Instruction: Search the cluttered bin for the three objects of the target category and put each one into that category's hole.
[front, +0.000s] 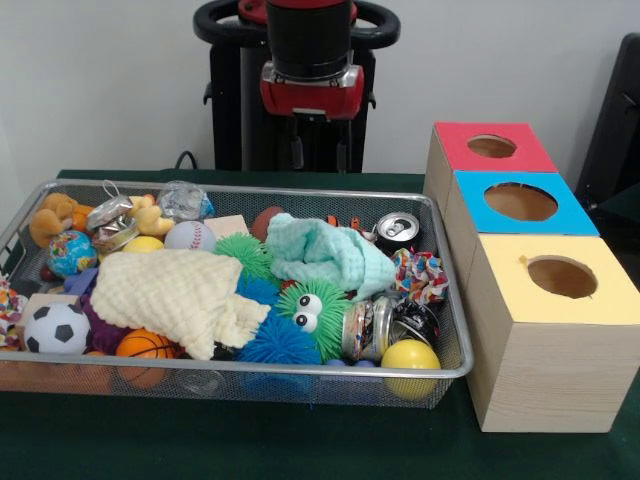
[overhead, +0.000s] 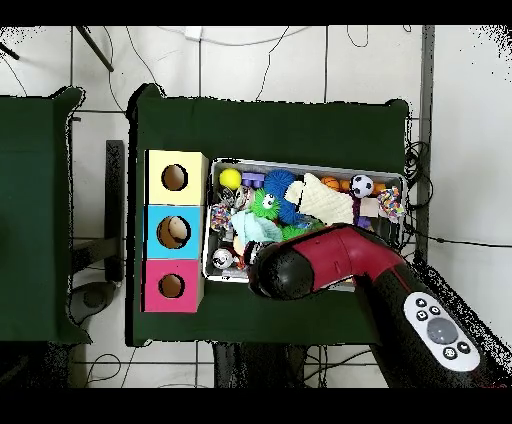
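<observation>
In the wire bin (front: 250, 372), under a heap of toys, we cannot tell which category is wanted. The balls are the easiest set to count: a soccer ball (front: 56, 328) and a basketball (front: 145, 345) at the bin's 8 o'clock corner in the front view, a baseball (front: 189, 235) toward 11, and a yellow ball (front: 410, 355) at 5. A cream cloth (front: 175, 290) and a mint cloth (front: 325, 255) cover the middle, and a drink can (front: 397, 229) stands at 2 o'clock.

Seen from overhead, the bin's long axis runs 3 to 9 o'clock. The yellow box (overhead: 152, 160), blue box (overhead: 152, 215) and red box (overhead: 150, 268) line up just beside its 9 o'clock end.

The gripper (front: 318, 148) hangs above the bin's robot-side rim, clear of the clutter, and it is set wide open. Overhead, the arm (overhead: 283, 272) hides it. From there the heap lies from 12 to 2 o'clock and the holes toward 9, so we judge that any pick begins with a reach inward.
</observation>
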